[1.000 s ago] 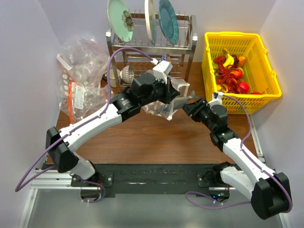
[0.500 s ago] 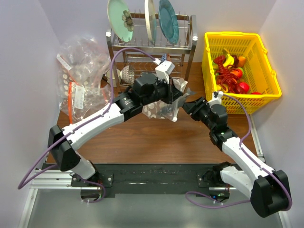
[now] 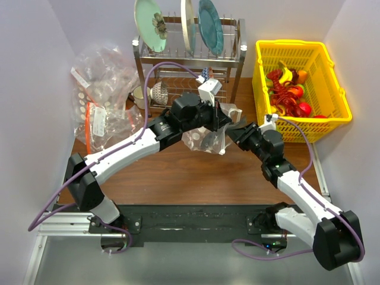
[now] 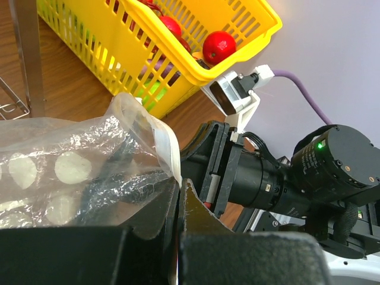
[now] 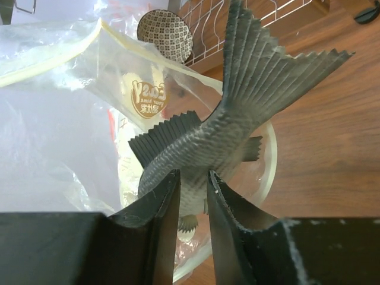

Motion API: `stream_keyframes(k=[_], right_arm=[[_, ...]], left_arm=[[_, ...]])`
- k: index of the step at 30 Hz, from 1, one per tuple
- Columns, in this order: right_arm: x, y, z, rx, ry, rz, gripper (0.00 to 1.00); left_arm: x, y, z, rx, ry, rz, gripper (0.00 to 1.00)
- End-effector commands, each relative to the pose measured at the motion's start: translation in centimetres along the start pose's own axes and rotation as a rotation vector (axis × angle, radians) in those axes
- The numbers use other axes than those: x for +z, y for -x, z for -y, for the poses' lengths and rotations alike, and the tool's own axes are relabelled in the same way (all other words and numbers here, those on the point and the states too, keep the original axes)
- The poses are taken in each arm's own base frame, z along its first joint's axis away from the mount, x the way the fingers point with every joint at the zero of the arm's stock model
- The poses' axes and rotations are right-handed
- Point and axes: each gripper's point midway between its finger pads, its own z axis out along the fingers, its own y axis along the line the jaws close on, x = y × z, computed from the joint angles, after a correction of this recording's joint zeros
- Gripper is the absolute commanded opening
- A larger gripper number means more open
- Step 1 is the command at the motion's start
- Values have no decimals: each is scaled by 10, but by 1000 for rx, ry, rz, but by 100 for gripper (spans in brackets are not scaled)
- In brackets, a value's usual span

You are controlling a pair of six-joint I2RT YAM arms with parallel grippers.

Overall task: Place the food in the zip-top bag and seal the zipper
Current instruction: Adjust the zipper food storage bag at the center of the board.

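The zip-top bag (image 3: pixel 205 140), clear with white dots, hangs above the table's middle. My left gripper (image 4: pixel 179 187) is shut on its mouth edge, pinching the white zipper strip (image 4: pixel 167 146). My right gripper (image 5: pixel 193 178) is part open at a grey toy fish (image 5: pixel 237 119), its jaws not yet closed on its body. The fish points head-first into the bag's open mouth (image 5: pixel 71 119), with its tail fin sticking out towards the wood. In the top view the right gripper (image 3: pixel 237 132) meets the left gripper (image 3: pixel 222 116) at the bag. More food (image 3: pixel 288 92), red, yellow and green, lies in the yellow basket (image 3: pixel 323 71).
The basket's rim (image 4: pixel 196 65) is close behind the bag, with a red toy fruit (image 4: pixel 219 46) in it. A metal dish rack (image 3: pixel 190 56) with plates stands at the back. Spare clear bags (image 3: pixel 101 95) are piled at the left. A patterned bowl (image 5: pixel 165 27) sits under the rack.
My left arm has carried the bag to the right, onto the fish. The right gripper's jaws have narrowed at the fish's body.
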Motion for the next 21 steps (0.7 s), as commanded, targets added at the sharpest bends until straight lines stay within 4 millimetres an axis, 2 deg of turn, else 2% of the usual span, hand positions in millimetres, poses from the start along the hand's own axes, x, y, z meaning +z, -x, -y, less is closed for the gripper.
stream_keyframes(k=[1,4,9,15,17,21], right_arm=[[-1,11,-20,-25,47,18,38],[-6,15,-14,-69,-18,20,43],[-18,26,-7,-173,-114,30,43],[-43,38,-11,-285,-174,31,47],[-53,48,-13,-314,-209,55,49],[-72,59,-8,-364,-288,78,50]], left_arm=[[-14,39,13,25,-17,112,0],[-15,38,10,36,0,108,0],[-12,32,6,37,8,97,0],[-6,22,-3,35,27,79,0],[-3,18,-3,31,21,71,0],[-2,16,-6,29,31,66,0]])
